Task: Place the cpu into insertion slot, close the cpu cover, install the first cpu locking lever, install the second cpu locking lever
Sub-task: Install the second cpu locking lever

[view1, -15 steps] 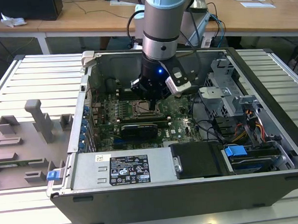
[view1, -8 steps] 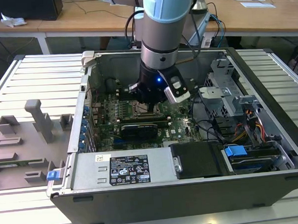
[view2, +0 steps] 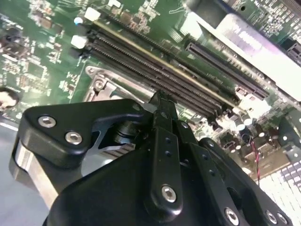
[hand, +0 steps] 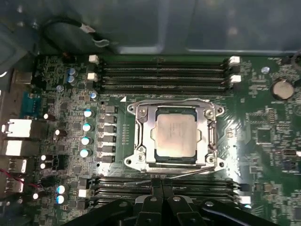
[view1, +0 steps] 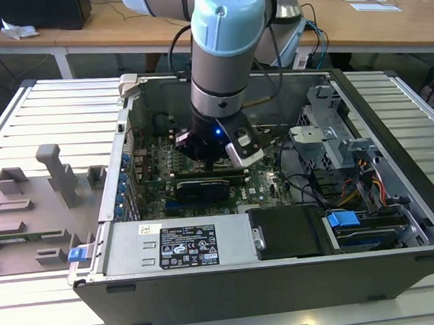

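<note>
The cpu (hand: 176, 136), a square chip with a dull silver top, lies flat in the motherboard socket. The cpu cover (hand: 142, 136), a silvery frame plate, lies down around it with the chip showing through its window. One thin wire lever (hand: 174, 100) runs along the socket's far edge. Another lever (hand: 183, 172) lies slightly slanted along the edge nearest my gripper (hand: 162, 182). The black fingers are pressed together, with the tips just off that near edge over the memory slots. In the second wrist view the gripper (view2: 162, 100) points at the socket's corner. The gripper (view1: 211, 163) is low inside the open case.
Memory slots (hand: 164, 70) flank the socket on two sides. A long black card (view1: 204, 189) sits beside the gripper, with the power supply (view1: 185, 244), the drive cage (view1: 332, 138) and cables (view1: 364, 184) around it. Grey fixtures (view1: 51, 186) stand at the exterior view's left.
</note>
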Controlling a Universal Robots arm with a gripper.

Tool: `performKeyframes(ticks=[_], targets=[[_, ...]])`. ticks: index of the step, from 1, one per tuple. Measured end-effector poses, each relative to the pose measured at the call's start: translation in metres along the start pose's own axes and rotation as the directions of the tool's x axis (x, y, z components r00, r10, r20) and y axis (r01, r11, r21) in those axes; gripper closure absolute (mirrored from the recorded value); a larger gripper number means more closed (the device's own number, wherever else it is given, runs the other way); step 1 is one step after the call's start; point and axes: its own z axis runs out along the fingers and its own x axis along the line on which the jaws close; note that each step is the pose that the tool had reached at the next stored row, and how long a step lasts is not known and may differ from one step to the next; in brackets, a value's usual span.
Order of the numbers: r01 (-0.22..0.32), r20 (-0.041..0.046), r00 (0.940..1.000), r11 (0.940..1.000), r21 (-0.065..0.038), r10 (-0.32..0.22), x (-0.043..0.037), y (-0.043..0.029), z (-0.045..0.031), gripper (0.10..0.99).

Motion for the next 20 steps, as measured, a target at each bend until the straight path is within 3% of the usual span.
performKeyframes(ticks=[4, 8, 12, 20], targets=[[0.007, -0.0015, 1.0000, 1.0000, 0.000, -0.007, 0.0022, 0.0004, 0.0039, 0.980], [0.025, -0.0048, 0.9997, 0.9997, 0.000, -0.025, 0.0046, 0.0054, 0.0068, 0.980], [0.058, -0.0112, 0.9982, 0.9983, 0.000, -0.058, 0.0124, 0.0043, 0.0157, 0.980], [0.078, -0.0146, 0.9968, 0.9969, -0.007, -0.079, 0.0290, 0.0108, 0.0208, 0.980]])
